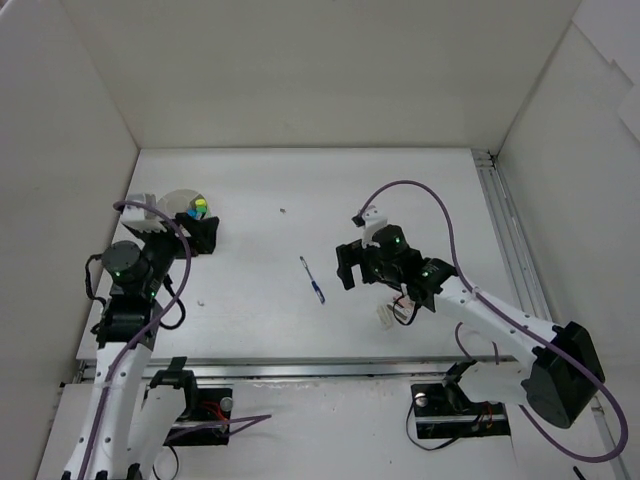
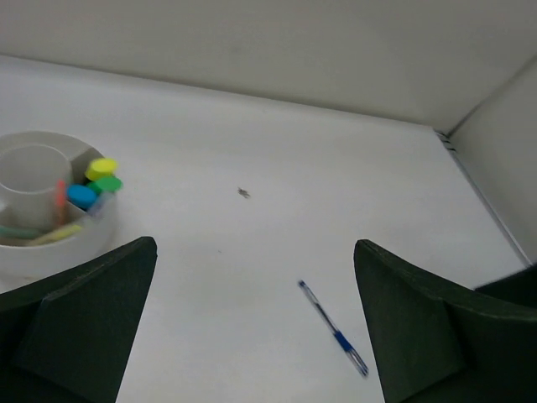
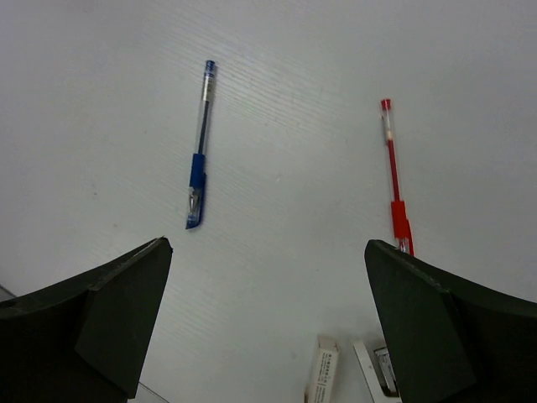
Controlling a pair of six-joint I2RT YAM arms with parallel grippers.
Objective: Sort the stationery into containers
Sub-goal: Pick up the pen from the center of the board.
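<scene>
Black fingers [image 2: 84, 327] of our left gripper [image 2: 253, 252] stand spread wide with nothing between them, hanging above the white table [image 2: 352, 159]. Just past the left-hand finger we see the round white plastic tub with inner dividers [image 2: 84, 243]. In one compartment of its outer ring three stubby highlighters [image 2: 106, 183] stand upright, showing yellow, green and blue ends. A thin red stick [image 2: 60, 200] leans in the ring just beside them. Farther out a thin blue-gripped clear pen [image 2: 333, 328] lies flat on the table, well apart from the tub, with a tiny dark speck [image 2: 243, 193] beyond it. Our right gripper [image 3: 264, 252] is likewise parted as wide as we see it go, gripping nothing. Ahead of its fingers the same blue pen lies to one side and a thin red pen [image 3: 394, 180] to the other, apart and roughly parallel. Nearer in, close to the red pen's tip, a small beige eraser block [image 3: 321, 378] lies just beside a small white eraser block [image 3: 377, 369], both on the table.
</scene>
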